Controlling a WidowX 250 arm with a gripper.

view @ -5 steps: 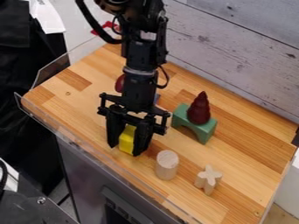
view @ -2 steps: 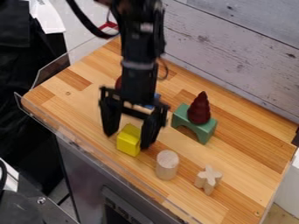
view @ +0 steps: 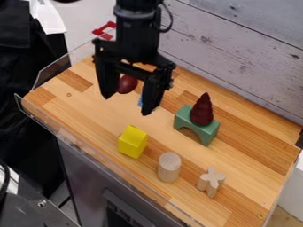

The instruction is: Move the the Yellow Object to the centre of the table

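Whitewashed boards (view: 237,57) are seen behind a wooden table (view: 62,108), where a yellow block (view: 132,142) is set toward the front edge, near a pale cylinder (view: 169,167). Above and beyond the block, the black gripper (view: 126,105) is held with its jaws wide apart, nothing gripped between them. A dark red cone (view: 202,113) is perched on a green arch (view: 207,132).

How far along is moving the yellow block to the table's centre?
Looks done: the yellow block sits free on the table, around mid-length.
In hand: nothing; the tool hangs open above the table, apart from the block.
Left: perhaps a small shift, as the block looks nearer the table's lower-left edge in view than true centre.
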